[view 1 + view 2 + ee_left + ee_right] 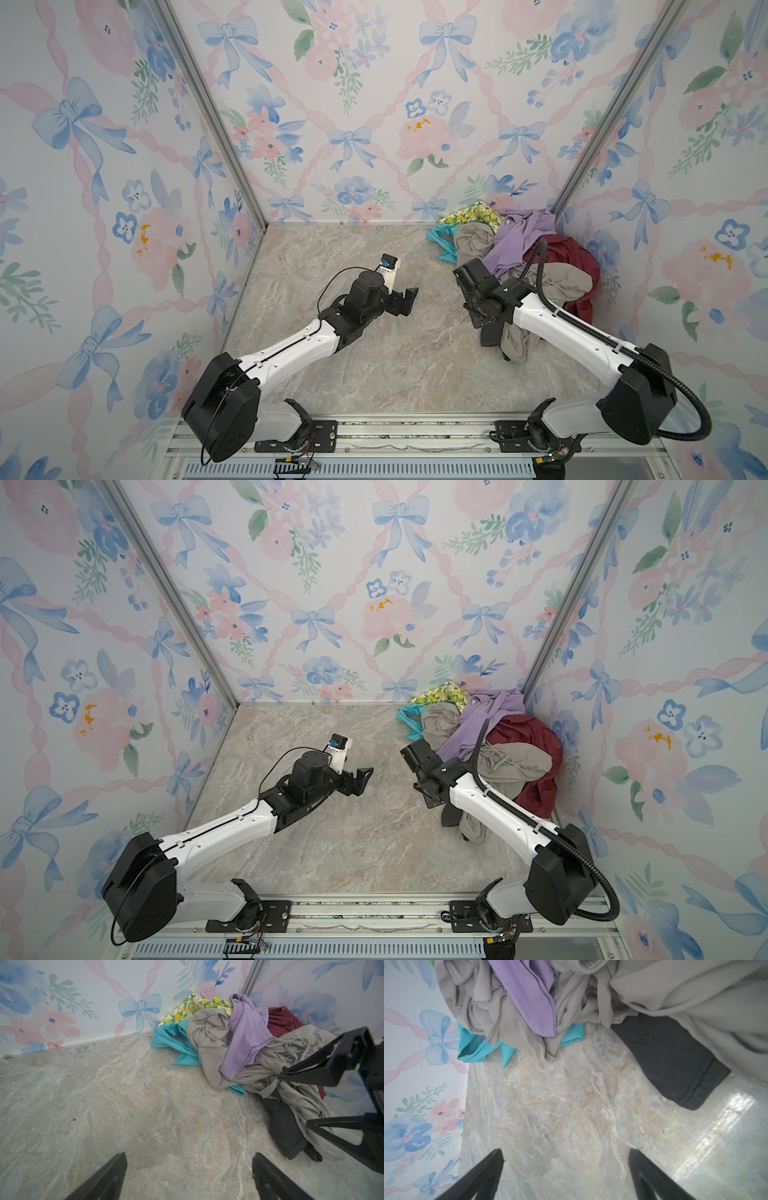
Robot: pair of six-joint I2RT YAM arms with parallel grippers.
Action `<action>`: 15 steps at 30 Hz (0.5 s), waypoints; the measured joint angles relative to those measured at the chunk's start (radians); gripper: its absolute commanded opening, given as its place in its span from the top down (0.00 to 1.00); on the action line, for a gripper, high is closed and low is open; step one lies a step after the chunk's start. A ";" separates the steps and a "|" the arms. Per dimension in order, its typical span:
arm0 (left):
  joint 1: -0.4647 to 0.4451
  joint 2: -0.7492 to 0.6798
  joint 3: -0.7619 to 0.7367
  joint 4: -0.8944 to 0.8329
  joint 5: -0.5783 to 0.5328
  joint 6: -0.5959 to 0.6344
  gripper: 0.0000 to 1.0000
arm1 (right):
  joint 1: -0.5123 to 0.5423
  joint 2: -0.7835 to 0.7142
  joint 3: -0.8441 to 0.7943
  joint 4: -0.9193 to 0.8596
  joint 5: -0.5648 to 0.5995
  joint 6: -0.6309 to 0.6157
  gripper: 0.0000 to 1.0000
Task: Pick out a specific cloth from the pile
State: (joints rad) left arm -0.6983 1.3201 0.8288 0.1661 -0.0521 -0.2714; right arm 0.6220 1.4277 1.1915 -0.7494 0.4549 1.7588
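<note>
You see the cloth (573, 259) as thin, smooth maroon fabric with a faint sheen, while the rest of the pile (245, 1039) looks matt and soft. The bench (571, 1118) has a marble-look surface, smooth and glossy where light glares beside the dull black garment (670, 1064).

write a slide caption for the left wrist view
Left gripper, fingers apart, faces the pile; maroon cloth peeks out behind lilac shirt.

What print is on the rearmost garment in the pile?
Lemon-print garment: yellow lemons, green leaves; left wrist view.
</note>
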 measured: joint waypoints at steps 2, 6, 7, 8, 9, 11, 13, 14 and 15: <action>-0.001 0.000 0.000 0.000 0.003 -0.002 0.05 | -0.038 0.000 0.030 -0.006 0.015 -0.035 0.01; -0.009 0.000 0.000 0.000 0.013 -0.009 0.05 | -0.139 0.000 0.041 -0.026 0.029 -0.116 0.01; -0.015 0.000 0.000 0.000 0.014 -0.010 0.06 | -0.169 0.000 0.048 -0.040 0.027 -0.143 0.01; -0.024 0.000 0.000 0.000 0.016 -0.011 0.06 | -0.200 0.000 0.060 -0.053 0.025 -0.171 0.01; -0.034 0.000 0.000 0.000 0.016 -0.013 0.06 | -0.235 0.000 0.076 -0.063 0.021 -0.202 0.02; -0.060 0.000 0.000 0.000 0.018 -0.013 0.06 | -0.315 0.000 0.112 -0.061 -0.002 -0.272 0.08; -0.084 0.002 0.001 0.000 0.020 -0.013 0.06 | -0.392 0.005 0.143 -0.050 -0.041 -0.343 0.11; -0.097 0.003 0.002 0.000 0.020 -0.013 0.06 | -0.437 0.014 0.160 -0.039 -0.066 -0.381 0.11; -0.109 0.006 0.004 0.000 0.020 -0.013 0.06 | -0.471 0.025 0.175 -0.031 -0.087 -0.414 0.11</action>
State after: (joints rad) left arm -0.8078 1.3262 0.8326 0.1658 -0.0322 -0.2840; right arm 0.1513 1.4528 1.3666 -0.7807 0.3683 1.3453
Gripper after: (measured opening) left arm 0.940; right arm 0.892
